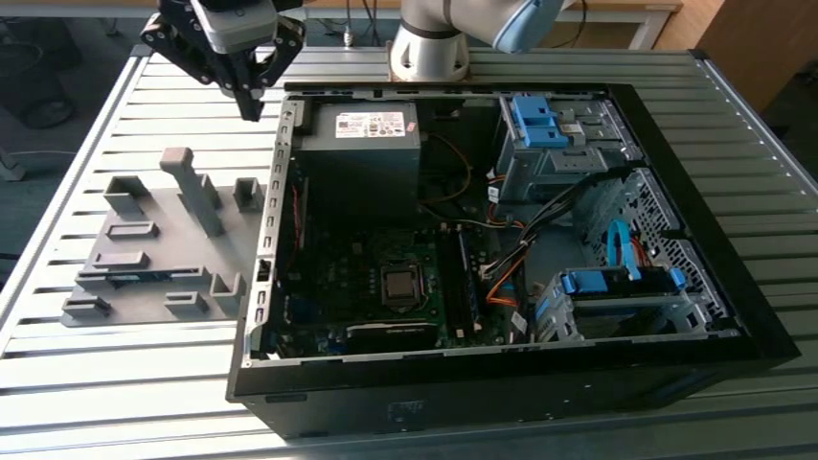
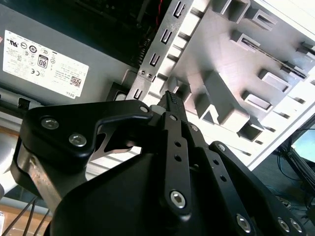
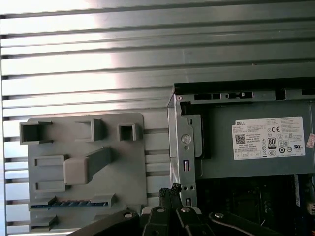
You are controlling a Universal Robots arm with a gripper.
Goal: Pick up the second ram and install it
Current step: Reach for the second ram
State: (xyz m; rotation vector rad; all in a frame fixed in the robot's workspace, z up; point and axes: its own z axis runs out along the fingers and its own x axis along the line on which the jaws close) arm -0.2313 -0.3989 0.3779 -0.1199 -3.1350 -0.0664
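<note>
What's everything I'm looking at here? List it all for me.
table: one, silver, slatted, under everything
computer case: one, black, open, on the table
power supply: one, grey, inside the case
drive brackets: two, blue, inside the case
fixture plate: one, grey, at the case's exterior view's left
second ram: one, blue-green, in a plate slot
robot arm: one, pale, behind the case
gripper: one, black, shut, above the case's corner

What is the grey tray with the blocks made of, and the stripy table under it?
The grey tray looks like matte plastic: dull, even colour, chunky moulded blocks. The table looks like bare metal: silvery ribbed slats that gleam in the light.
</note>
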